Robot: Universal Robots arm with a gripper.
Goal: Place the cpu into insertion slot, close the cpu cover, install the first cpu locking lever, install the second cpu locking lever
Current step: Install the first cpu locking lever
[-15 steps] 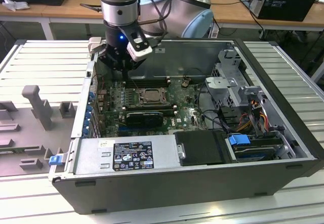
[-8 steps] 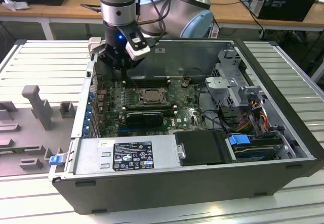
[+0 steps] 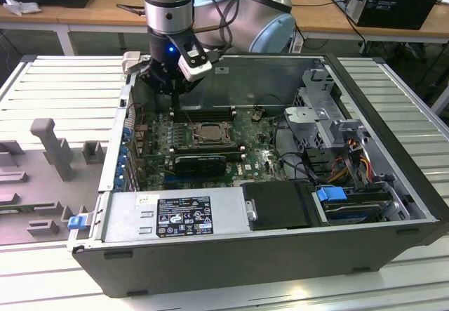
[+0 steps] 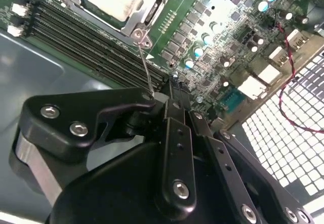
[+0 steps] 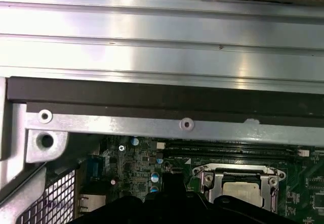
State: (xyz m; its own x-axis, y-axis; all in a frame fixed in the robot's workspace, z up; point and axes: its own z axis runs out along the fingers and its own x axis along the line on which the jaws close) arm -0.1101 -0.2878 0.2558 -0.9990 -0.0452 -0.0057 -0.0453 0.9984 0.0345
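The cpu (image 4: pixel 112 0) lies in the insertion slot (image 3: pixel 201 134), under the cpu cover (image 5: pixel 210 179).

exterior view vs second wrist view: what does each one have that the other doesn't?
Exterior view: the whole open computer case, the drive bay with blue tabs, the labelled power supply, the arm and the grey work table.

Second wrist view: the thin locking lever rising from the socket corner to the gripper, and a red wire.

Both: the green motherboard, the cpu cover and the memory slots.
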